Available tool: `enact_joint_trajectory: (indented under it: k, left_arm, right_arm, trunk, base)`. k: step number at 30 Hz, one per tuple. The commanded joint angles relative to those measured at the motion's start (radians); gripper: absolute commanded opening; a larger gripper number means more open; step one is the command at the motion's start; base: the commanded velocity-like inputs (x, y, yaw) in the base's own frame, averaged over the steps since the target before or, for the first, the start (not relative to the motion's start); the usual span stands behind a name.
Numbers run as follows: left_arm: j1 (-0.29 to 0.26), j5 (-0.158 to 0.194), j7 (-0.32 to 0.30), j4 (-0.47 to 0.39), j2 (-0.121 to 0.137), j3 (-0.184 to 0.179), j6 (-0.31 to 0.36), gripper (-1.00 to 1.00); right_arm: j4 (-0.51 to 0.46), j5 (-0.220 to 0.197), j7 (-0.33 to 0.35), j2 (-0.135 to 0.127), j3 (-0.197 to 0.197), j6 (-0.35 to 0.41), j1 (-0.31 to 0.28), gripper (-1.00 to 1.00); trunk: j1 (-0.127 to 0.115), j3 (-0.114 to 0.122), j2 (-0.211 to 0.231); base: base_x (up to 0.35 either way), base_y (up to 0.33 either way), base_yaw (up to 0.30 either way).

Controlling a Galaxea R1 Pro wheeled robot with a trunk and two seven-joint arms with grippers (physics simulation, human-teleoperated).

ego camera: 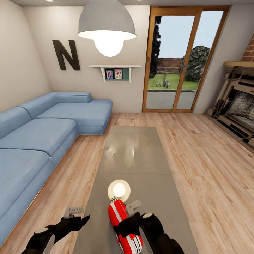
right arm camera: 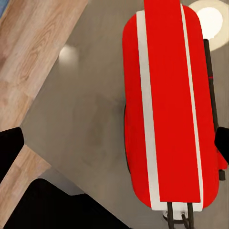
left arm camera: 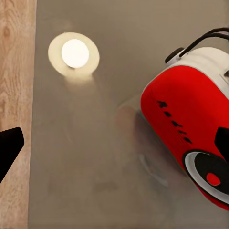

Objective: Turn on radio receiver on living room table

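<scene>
Over the near end of the table (ego camera: 134, 148), the right gripper (ego camera: 135, 208) hovered against the radio receiver (ego camera: 123, 225), jaws parted and holding nothing; the left gripper (ego camera: 76, 211) waited open beside it. Judging by this, the switch-on press came next, needing a fingertip on the control. Left wrist view revealed the dial face (left arm camera: 210, 174); right wrist view showed white stripes (right arm camera: 145, 109).

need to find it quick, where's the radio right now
In the head view the radio is at the near end of the table, by the right gripper, just in front of the round white glow.
</scene>
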Motion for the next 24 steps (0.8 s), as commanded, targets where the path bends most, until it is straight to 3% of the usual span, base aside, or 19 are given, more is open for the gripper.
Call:
enact_joint_trajectory:
  k: [1, 4, 9, 10, 13, 24]
  left_arm:
    - [0.0, 0.0, 0.0, 0.0, 0.0, 0.0, 0.0, 1.0]
    - [0.0, 0.001, 0.0, 0.004, 0.0, 0.0, 0.0, 1.0]
    - [0.0, -0.001, 0.0, 0.017, -0.001, 0.0, -0.003, 1.0]
    - [0.0, -0.002, 0.0, 0.019, -0.001, 0.0, -0.003, 1.0]
    - [0.0, -0.002, 0.001, 0.019, -0.002, 0.0, -0.003, 1.0]
    - [0.0, 0.0, 0.002, 0.021, -0.003, 0.0, -0.004, 1.0]
  right_arm:
    - [0.007, 0.0, 0.0, 0.0, 0.0, 0.0, -0.006, 1.0]
    - [0.082, 0.0, -0.002, -0.004, -0.009, -0.006, -0.065, 1.0]
    - [0.088, 0.004, -0.003, -0.018, -0.035, -0.007, -0.08, 1.0]
    - [0.09, 0.004, -0.004, -0.034, -0.045, -0.008, -0.081, 1.0]
    - [0.107, 0.0, -0.005, -0.046, -0.054, -0.014, -0.095, 1.0]
    - [0.207, -0.002, -0.005, -0.041, -0.058, -0.079, -0.116, 1.0]
  trunk:
    - [0.0, 0.0, 0.0]
    - [0.0, 0.0, 0.0]
    - [0.0, 0.0, 0.0]
    - [0.0, 0.0, 0.0]
    - [0.0, 0.0, 0.0]
    - [0.0, 0.0, 0.0]
  base:
    - [0.0, 0.0, 0.0]
    - [0.0, 0.0, 0.0]
    - [0.0, 0.0, 0.0]
    - [0.0, 0.0, 0.0]
    - [0.0, 0.0, 0.0]
    - [0.0, 0.0, 0.0]
